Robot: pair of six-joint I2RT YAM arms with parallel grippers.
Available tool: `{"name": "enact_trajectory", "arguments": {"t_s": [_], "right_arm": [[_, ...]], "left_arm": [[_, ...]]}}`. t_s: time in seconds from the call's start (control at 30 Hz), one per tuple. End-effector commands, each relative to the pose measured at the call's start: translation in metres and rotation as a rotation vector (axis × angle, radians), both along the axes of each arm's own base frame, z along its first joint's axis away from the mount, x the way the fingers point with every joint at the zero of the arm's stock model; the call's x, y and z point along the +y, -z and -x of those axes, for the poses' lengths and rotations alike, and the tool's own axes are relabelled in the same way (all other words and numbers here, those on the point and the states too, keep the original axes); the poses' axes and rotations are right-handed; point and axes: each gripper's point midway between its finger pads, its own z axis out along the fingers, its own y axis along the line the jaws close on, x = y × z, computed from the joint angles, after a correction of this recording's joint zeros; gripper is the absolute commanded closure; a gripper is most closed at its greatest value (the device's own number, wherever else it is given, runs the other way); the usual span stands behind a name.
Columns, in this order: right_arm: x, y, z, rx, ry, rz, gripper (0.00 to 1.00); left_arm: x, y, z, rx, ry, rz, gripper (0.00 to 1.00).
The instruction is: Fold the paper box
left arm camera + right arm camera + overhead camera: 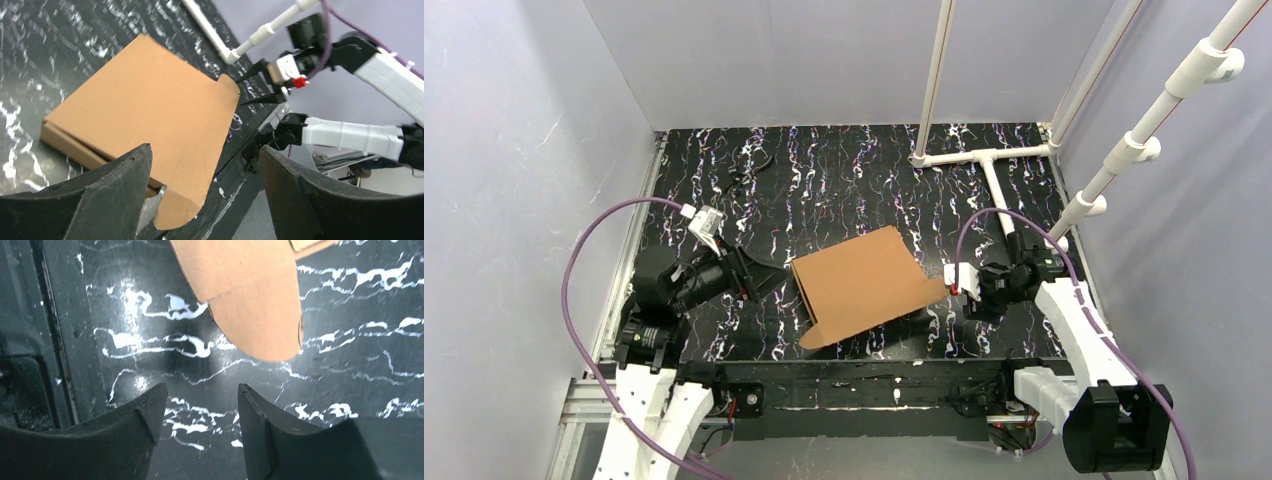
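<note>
The paper box is a flat brown cardboard shape lying near the middle of the black marbled table, lid down. One rounded tab sticks out at its near left corner and another on its right side. My left gripper hovers just left of the box, open, with nothing between its fingers. In the left wrist view the box lies beyond the left gripper. My right gripper is open just right of the box. In the right wrist view the rounded tab lies ahead of the right gripper, apart from it.
A white pipe frame stands on the table's back right, with slanted poles rising past the right wall. A small dark object lies at the back left. The table's front edge runs just below the box. Grey walls close in three sides.
</note>
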Motion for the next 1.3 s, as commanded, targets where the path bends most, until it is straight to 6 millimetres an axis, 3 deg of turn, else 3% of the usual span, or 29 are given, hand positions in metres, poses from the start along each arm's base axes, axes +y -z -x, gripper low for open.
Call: {"name": "enact_trajectory", "arguments": {"t_s": [0.0,0.07,0.17,0.27,0.33,0.57,0.67,0.8,0.93,1.07,1.27], "right_arm": [[-0.023,0.002,0.029,0.064,0.001,0.108,0.39],[-0.026,-0.003,0.040,0.074,-0.040,0.129,0.44],[-0.021,-0.013,0.049,0.095,-0.070,0.097,0.61],[-0.011,-0.023,0.053,0.123,-0.097,0.041,0.80],[-0.002,-0.030,0.060,0.159,-0.148,-0.006,0.82],[0.033,-0.045,0.066,0.184,-0.266,-0.083,0.80],[0.053,-0.036,0.062,0.158,-0.275,-0.068,0.79],[0.076,-0.018,0.060,0.125,-0.295,-0.047,0.76],[0.087,0.002,0.060,0.104,-0.347,-0.009,0.75],[0.102,0.020,0.048,0.017,-0.356,0.046,0.68],[0.137,0.029,-0.002,-0.181,-0.229,0.048,0.65]], "left_arm": [[0.008,0.043,-0.016,0.202,-0.087,-0.055,0.27],[0.003,0.053,-0.029,0.295,-0.089,-0.020,0.38],[-0.012,0.065,-0.042,0.413,-0.010,-0.013,0.56],[-0.034,0.096,-0.048,0.481,0.048,-0.152,0.73],[-0.044,0.120,-0.047,0.527,0.076,-0.284,0.85],[-0.064,0.185,-0.051,0.654,0.144,-0.565,0.92],[-0.062,0.219,-0.053,0.751,0.134,-0.659,0.91],[-0.054,0.249,-0.074,0.805,0.044,-0.768,0.91],[-0.055,0.255,-0.095,0.789,-0.027,-0.789,0.91],[-0.060,0.238,-0.118,0.734,-0.074,-0.749,0.91],[-0.058,0.204,-0.153,0.664,-0.137,-0.616,0.89]]}}
